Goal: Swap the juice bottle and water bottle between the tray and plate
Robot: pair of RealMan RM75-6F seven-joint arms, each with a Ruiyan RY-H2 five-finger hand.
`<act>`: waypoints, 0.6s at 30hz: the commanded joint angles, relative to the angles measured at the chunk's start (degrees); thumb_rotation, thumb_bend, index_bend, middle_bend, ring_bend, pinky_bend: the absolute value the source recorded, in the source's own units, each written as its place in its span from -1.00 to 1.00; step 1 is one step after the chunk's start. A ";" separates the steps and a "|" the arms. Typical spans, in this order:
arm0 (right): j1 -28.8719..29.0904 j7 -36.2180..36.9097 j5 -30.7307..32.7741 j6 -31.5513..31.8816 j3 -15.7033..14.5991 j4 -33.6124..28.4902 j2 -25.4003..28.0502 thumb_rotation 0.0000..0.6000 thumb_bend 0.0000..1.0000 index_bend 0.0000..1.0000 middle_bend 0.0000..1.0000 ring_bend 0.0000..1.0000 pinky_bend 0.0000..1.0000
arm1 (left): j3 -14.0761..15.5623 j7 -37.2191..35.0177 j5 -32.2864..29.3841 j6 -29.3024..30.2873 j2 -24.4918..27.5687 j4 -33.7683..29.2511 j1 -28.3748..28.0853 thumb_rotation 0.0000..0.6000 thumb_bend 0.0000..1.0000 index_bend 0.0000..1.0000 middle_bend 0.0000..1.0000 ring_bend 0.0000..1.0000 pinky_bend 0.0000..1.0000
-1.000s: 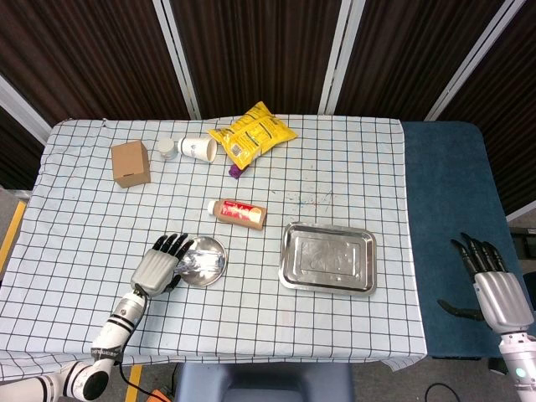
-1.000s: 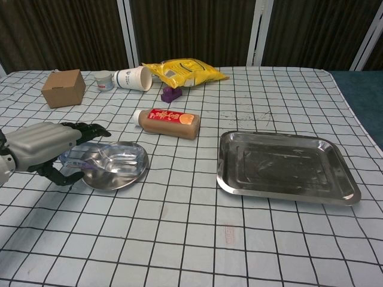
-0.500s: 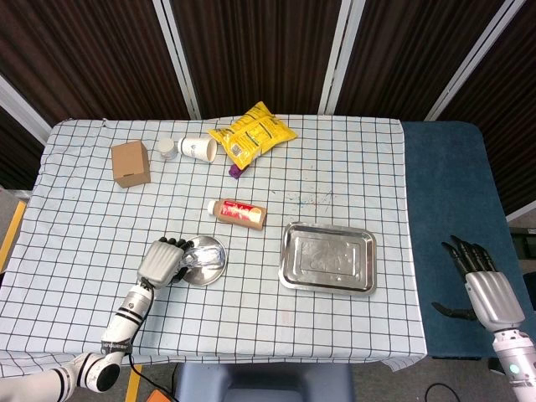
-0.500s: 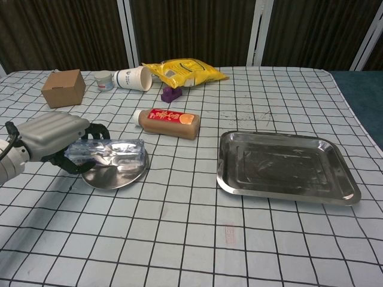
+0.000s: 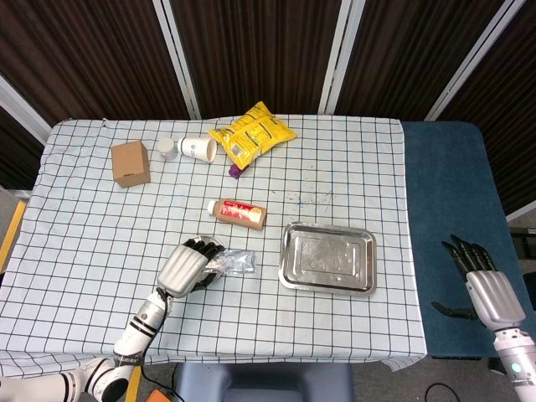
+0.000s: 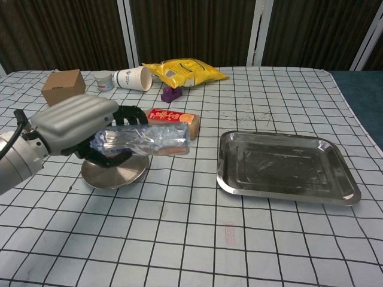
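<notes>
My left hand [image 5: 186,268] [image 6: 76,130] grips the clear water bottle [image 5: 234,263] [image 6: 149,139], which is lifted off the table and lies level. Below it stands the round metal plate [image 6: 115,173], bare; in the head view the hand and bottle hide the plate. The juice bottle [image 5: 238,213] [image 6: 182,117], brown with a red label, lies on the cloth behind the plate, partly hidden in the chest view. To the right sits the metal tray [image 5: 327,257] [image 6: 286,167], with nothing in it. My right hand [image 5: 488,285] hovers over the table's blue right end, fingers apart, holding nothing.
At the back of the checked table lie a cardboard box [image 5: 131,163] [image 6: 62,87], a tipped paper cup [image 5: 197,147] [image 6: 133,78], a small jar [image 5: 167,148], a yellow snack bag [image 5: 251,133] [image 6: 185,71] and a small purple item [image 5: 235,170] [image 6: 171,94].
My left hand has lifted the water bottle off the plate and carried it up and to the right, toward the tray. The right hand has barely moved.
</notes>
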 commanded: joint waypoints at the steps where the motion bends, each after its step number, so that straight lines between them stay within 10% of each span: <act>1: 0.22 0.84 -0.05 -1.00 0.12 0.25 0.39 1.00 -0.52 -1.00 -1.00 -1.00 -0.79 | 2.82 4.81 0.16 -0.51 -2.53 -4.34 0.54 1.00 -0.12 0.30 0.49 0.28 0.16; 12: -0.15 4.36 -0.70 -2.00 0.37 0.40 2.20 1.00 -0.52 -1.00 -1.00 -1.00 -0.79 | 4.91 9.34 -1.50 -0.66 -12.49 1.54 2.10 1.00 -0.13 -0.10 0.20 0.03 -0.06; 18: -0.71 4.77 -1.08 -1.52 0.57 0.21 2.67 1.00 -0.52 -1.00 -1.00 -1.00 -0.79 | 5.41 10.77 -4.69 -3.02 -13.40 0.94 2.64 1.00 -0.15 -0.71 -0.37 -0.44 -0.23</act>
